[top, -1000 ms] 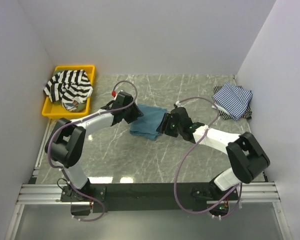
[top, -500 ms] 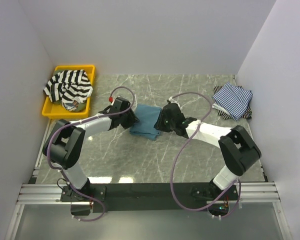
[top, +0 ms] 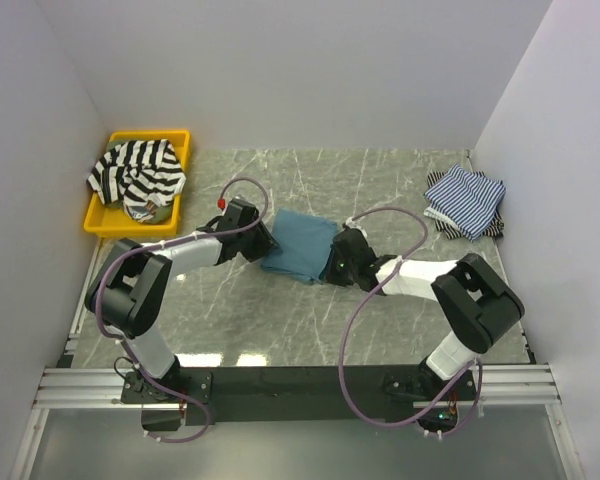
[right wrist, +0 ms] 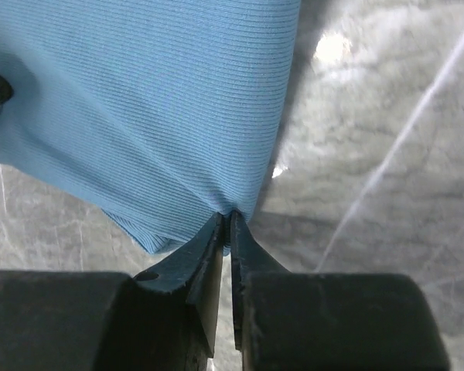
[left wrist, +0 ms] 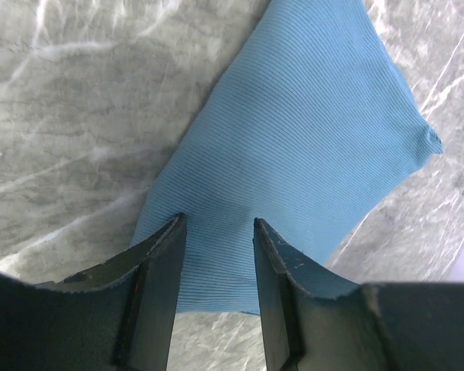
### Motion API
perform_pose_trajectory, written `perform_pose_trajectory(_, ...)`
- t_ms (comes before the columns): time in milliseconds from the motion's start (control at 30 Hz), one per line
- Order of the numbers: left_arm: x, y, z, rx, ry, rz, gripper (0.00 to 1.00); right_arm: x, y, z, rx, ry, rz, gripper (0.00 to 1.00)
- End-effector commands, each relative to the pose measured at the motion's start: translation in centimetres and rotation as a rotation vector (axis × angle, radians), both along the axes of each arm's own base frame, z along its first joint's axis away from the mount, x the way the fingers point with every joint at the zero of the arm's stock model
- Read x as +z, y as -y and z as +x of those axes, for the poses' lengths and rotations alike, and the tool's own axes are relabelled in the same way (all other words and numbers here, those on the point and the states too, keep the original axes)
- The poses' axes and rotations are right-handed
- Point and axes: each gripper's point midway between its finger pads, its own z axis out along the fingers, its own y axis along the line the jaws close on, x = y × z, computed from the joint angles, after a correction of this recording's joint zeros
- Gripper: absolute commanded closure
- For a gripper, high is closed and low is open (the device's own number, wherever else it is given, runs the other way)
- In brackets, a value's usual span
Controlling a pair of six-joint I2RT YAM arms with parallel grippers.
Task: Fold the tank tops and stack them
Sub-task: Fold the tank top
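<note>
Teal top (top: 298,243), folded, on the table (top: 260,320): my right pincer (right wrist: 226,224) nips its near right corner, left pincer (left wrist: 216,247) open astride its left edge, presumably to lift both sides evenly.

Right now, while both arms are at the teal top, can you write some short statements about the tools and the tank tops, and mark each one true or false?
1. The right tool pinches an edge of the teal tank top. True.
2. The left tool is shut on the teal tank top. False: its jaws stand open over the cloth's edge.
3. The black-and-white striped top lies in the yellow tray. True.
4. The thin-striped tops lie stacked on the teal tank top. False: they lie apart from it, near the far right corner of the table.
</note>
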Motion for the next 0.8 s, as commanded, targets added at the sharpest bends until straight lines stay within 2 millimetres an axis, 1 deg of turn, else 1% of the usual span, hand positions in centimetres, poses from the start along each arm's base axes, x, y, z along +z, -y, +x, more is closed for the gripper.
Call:
perform_pose_trajectory(0,-0.3,0.4,-0.2,-0.027,0.012,-0.016,0.54,-0.2,1.0,-1.2,-0.013,-0.015,-0.015,0.87)
perform_pose_trajectory(67,-0.3,0.5,-0.5,-0.032,0.011,-0.018,0.54,0.2,1.0,-1.4,-0.011,-0.01,-0.011,0.87)
perform_pose_trajectory(133,-0.2,0.6,-0.9,-0.04,0.012,-0.021,0.54,1.5,1.0,-1.3,-0.015,0.017,0.01,0.87)
perform_pose_trajectory(167,-0.6,0.6,-1.5,-0.042,-0.002,-0.022,0.54,1.7,1.2,-1.4,-0.018,0.02,0.011,0.87)
perform_pose_trajectory(200,-0.4,1.1,-1.6,-0.05,0.012,-0.041,0.54,2.5,1.2,-1.3,-0.016,0.039,0.019,0.87)
perform_pose_trajectory(233,-0.5,1.4,-1.9,-0.056,0.007,-0.048,0.54,2.8,1.4,-1.3,-0.021,0.045,0.014,0.87)
perform_pose_trajectory(267,-1.0,1.5,-2.6,-0.053,-0.01,-0.055,0.54,3.0,1.6,-1.3,-0.023,0.044,0.004,0.87)
perform_pose_trajectory(300,-0.9,2.0,-3.1,-0.058,-0.002,-0.058,0.54,3.7,1.7,-1.2,-0.021,0.062,0.004,0.87)
perform_pose_trajectory(333,-1.0,2.0,-3.5,-0.054,0.0,-0.056,0.54,3.8,2.2,-1.1,-0.032,0.063,-0.009,0.87)
perform_pose_trajectory(367,-1.8,1.9,-4.5,-0.038,-0.023,-0.06,0.53,4.2,2.4,-1.0,-0.035,0.072,-0.007,0.87)
perform_pose_trajectory(400,-1.4,2.4,-4.9,-0.041,-0.008,-0.074,0.53,4.8,2.6,-0.8,-0.043,0.089,0.0,0.86)
perform_pose_trajectory(433,-1.4,2.4,-5.3,-0.035,-0.011,-0.081,0.53,4.9,2.9,-0.9,-0.044,0.088,-0.003,0.86)
perform_pose_trajectory(467,-2.0,2.3,-6.1,-0.023,-0.031,-0.09,0.53,5.2,3.3,-0.5,-0.059,0.095,-0.006,0.85)
perform_pose_trajectory(533,-1.3,3.1,-6.8,-0.034,-0.004,-0.116,0.53,5.6,3.8,-0.4,-0.065,0.103,-0.009,0.83)
perform_pose_trajectory(567,-1.3,3.3,-7.3,-0.035,-0.009,-0.124,0.52,5.9,4.1,-0.1,-0.076,0.11,-0.009,0.8)
perform_pose_trajectory(600,-1.0,4.1,-8.0,-0.058,-0.005,-0.132,0.52,6.4,4.2,-0.1,-0.075,0.12,-0.005,0.77)
perform_pose_trajectory(667,-0.6,5.3,-8.6,-0.085,-0.005,-0.16,0.52,6.7,4.4,-0.1,-0.083,0.124,-0.003,0.72)
perform_pose_trajectory(700,-0.6,6.4,-9.5,-0.119,-0.01,-0.165,0.52,7.2,4.3,-0.2,-0.083,0.133,0.012,0.68)
perform_pose_trajectory(767,0.4,8.5,-10.4,-0.182,0.006,-0.193,0.51,7.5,4.4,-0.3,-0.093,0.136,0.019,0.62)
